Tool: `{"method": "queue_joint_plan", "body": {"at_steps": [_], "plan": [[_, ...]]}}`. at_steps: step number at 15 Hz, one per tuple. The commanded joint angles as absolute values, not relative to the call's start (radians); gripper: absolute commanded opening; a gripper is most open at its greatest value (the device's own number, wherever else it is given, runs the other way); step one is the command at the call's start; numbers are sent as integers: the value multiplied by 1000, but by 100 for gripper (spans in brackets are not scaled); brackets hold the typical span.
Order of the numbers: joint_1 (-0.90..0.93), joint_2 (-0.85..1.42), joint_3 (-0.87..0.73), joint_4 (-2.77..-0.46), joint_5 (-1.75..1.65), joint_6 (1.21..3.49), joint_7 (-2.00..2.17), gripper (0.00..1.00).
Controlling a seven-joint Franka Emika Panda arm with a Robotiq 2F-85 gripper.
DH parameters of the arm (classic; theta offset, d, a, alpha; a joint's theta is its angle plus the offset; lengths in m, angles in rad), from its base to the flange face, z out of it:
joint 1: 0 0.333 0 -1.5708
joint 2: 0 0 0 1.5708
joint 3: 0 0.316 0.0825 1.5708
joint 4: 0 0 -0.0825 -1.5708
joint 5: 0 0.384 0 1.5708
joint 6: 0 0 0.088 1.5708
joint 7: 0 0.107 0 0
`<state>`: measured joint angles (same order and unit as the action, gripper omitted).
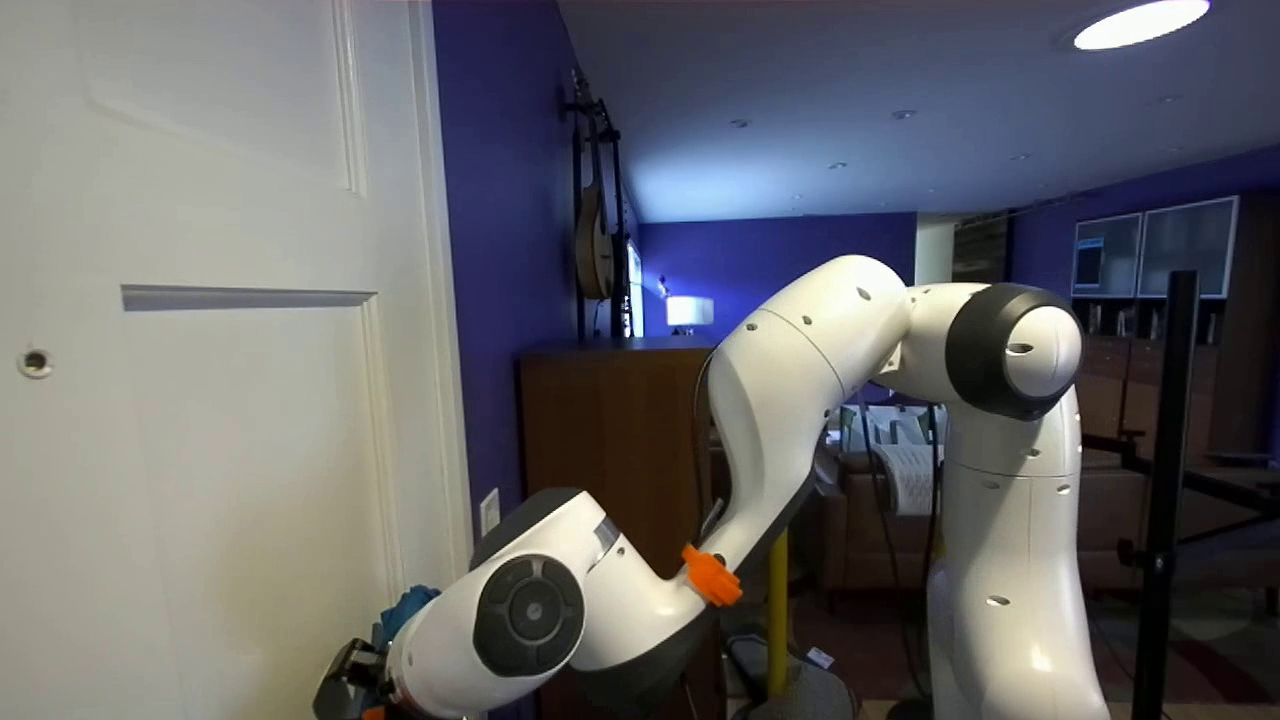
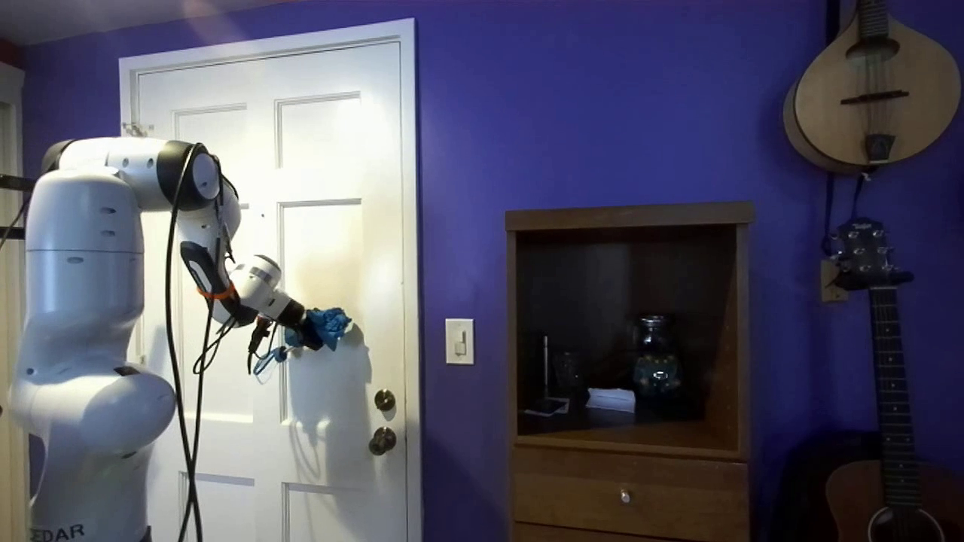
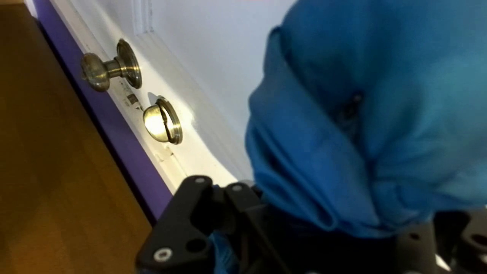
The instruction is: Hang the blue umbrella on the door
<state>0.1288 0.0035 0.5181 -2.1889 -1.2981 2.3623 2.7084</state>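
Purple wall (image 2: 587,105) behind brown cabinet (image 2: 572,482).

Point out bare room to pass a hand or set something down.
Passing: the purple wall above the wooden cabinet, between the white door and the hanging stringed instrument. Setting down: the dim shelf seems bare in front of the white item. Crowded: around the blue umbrella, between robot wrist and door.

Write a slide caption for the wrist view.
The tool grips the bunched blue umbrella in front of the white door, its brassy knob and deadbolt in view.
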Motion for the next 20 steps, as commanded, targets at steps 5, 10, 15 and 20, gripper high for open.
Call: {"method": "queue_joint_plan", "body": {"at_steps": [5, 10, 15, 20], "plan": [[281, 85, 402, -2122, -1265, 2235, 2672, 0], [310, 117, 379, -2098, -1217, 2189, 2620, 0], [321, 144, 371, -2080, -1148, 2175, 2513, 0], [324, 150, 365, -2072, -1110, 2163, 2466, 26]]}}
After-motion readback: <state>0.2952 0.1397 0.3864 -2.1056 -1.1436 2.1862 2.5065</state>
